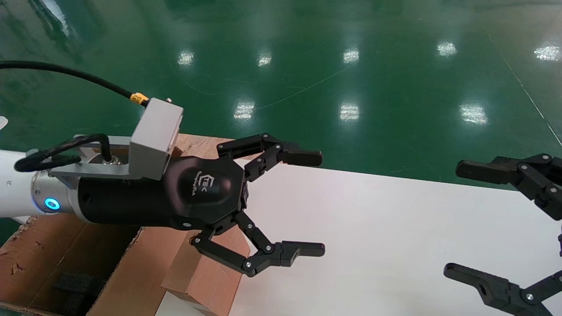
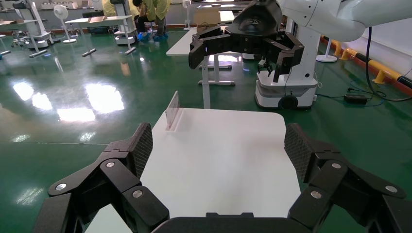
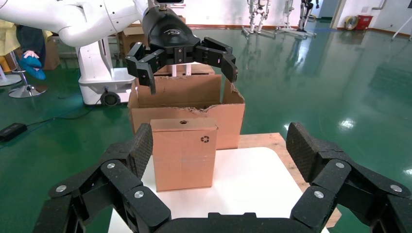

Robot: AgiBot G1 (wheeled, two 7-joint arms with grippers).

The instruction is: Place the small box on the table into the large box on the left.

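Note:
The small box [image 3: 183, 155] stands upright on the white table [image 3: 243, 189], with a round hole on top and a recycling mark. In the head view only part of it [image 1: 204, 278] shows below my left gripper. My left gripper [image 1: 307, 204] is open and empty, hovering above the small box and apart from it; it also shows in the right wrist view [image 3: 188, 73]. The large box [image 3: 194, 104] with ragged edges stands just behind the small box; in the head view it [image 1: 66, 259] is at the lower left. My right gripper [image 1: 459, 219] is open and empty at the table's right side, facing the small box.
A bare plywood board [image 3: 272, 141] lies under the table's left end. A small clear stand [image 2: 172, 109] sits at the table's far edge. Green floor surrounds the table. Other tables and a robot base stand farther off.

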